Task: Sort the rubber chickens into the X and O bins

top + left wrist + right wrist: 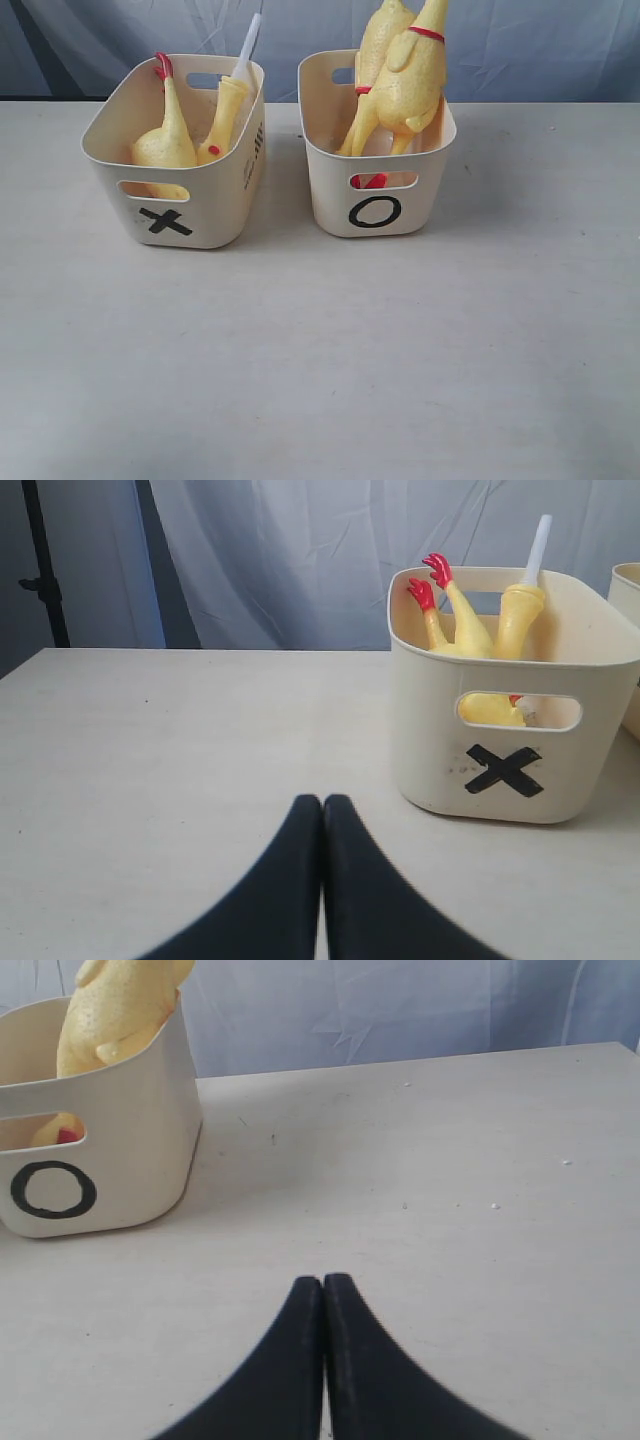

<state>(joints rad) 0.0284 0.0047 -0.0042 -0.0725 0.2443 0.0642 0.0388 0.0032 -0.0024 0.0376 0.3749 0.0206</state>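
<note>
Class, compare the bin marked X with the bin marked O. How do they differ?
The X bin bears a black cross, the O bin a black ring. The X bin holds smaller chickens, one with a white tube; the O bin holds bigger chickens that stick out well above its rim. Both are cream tubs with handle cut-outs.

- The X tub (222,200) beyond the left pincer (322,810) was cream, its mark black.
- The O tub (325,190) beyond the right pincer (322,1290) matched.
- The chickens (405,75) were yellow with red feet.
- Both pincers were black.
- The table (320,350) was pale beige.
</note>
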